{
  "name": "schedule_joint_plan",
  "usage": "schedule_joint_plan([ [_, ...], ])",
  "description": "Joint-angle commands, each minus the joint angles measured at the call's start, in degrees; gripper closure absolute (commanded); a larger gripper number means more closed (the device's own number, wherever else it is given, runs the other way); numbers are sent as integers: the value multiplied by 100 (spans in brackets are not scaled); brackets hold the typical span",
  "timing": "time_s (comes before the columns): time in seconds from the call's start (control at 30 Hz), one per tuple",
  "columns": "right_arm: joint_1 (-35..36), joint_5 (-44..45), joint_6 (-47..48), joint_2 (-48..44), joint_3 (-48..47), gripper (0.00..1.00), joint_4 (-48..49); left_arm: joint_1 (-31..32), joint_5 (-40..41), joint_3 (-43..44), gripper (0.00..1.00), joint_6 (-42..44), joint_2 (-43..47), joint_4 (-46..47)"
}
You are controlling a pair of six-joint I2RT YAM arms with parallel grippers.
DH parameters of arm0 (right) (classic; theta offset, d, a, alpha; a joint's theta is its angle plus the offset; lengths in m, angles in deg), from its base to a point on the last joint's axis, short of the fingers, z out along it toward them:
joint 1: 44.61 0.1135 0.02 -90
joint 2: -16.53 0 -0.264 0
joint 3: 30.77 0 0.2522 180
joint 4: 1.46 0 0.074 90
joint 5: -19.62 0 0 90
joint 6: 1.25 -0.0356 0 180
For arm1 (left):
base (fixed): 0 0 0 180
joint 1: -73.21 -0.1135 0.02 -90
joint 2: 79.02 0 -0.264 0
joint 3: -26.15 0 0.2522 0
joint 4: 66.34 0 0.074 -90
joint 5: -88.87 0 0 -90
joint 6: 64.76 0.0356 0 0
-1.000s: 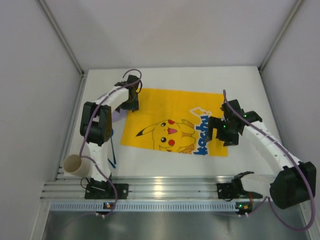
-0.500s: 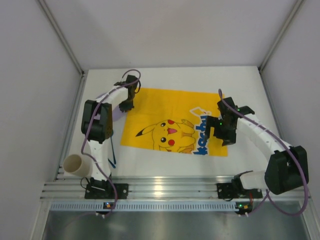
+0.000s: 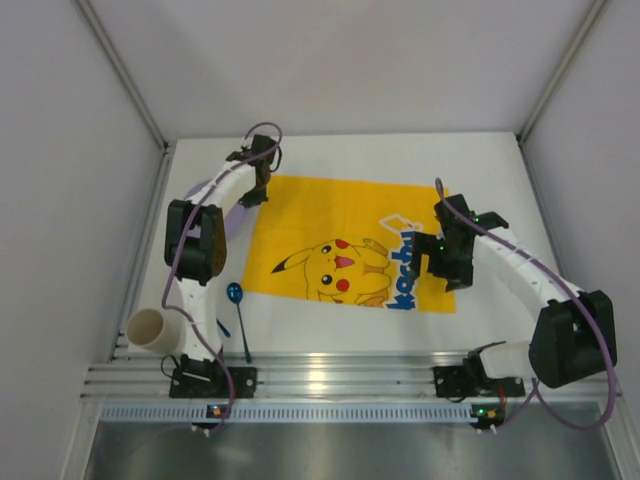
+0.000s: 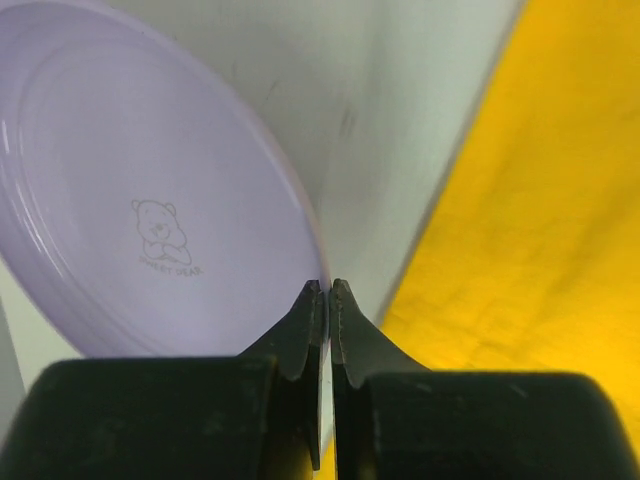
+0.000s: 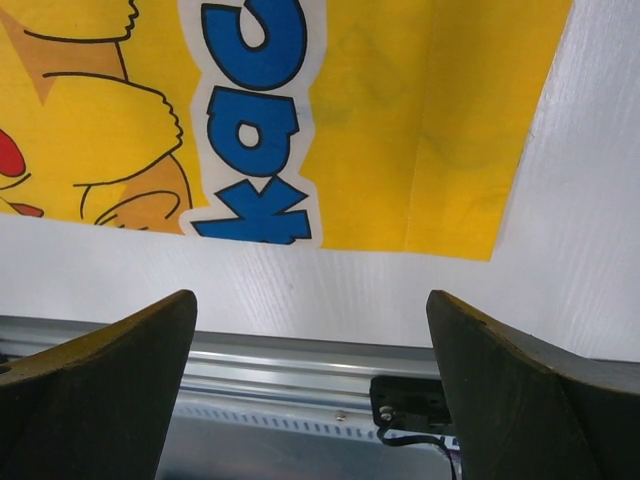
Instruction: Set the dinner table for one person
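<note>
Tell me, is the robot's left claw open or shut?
Shut. In the left wrist view the left gripper is clamped almost fully closed, pinching the thin rim of the purple plate.

Lavender plate (image 4: pixel 150 200) cut off by left wrist view's top and left edges, lettering under its bear print unreadable; from above, left arm (image 3: pixel 215 195) hides most of it; yellow mat (image 5: pixel 400 120) cropped top and left in right wrist view.
</note>
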Motion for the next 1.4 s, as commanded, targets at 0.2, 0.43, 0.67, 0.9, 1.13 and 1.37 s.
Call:
schedule_joint_plan([
  [0.2, -216, 675, 9, 22, -274, 0, -90, 1854, -406, 1553, 100, 23, 519, -646],
  [0.43, -629, 570, -97, -452, -99, 0, -195, 3462, -1172, 1528, 100, -857, 150, -523],
  [0.67, -673, 403, -18, -927, 305, 0, -318, 3886, -1295, 2634, 100, -725, -798, -645],
  [0.9, -700, 350, 18, -1340, 535, 0, -432, 3904, -900, 2873, 100, -760, -1353, -1059],
  [1.13, -700, 297, 79, -1244, 543, 0, -406, 3930, -715, 2337, 3, -945, -801, -1086],
  [1.37, -708, 271, 88, -1112, 526, 0, -353, 3335, -256, 995, 2, -1234, 604, -894],
])
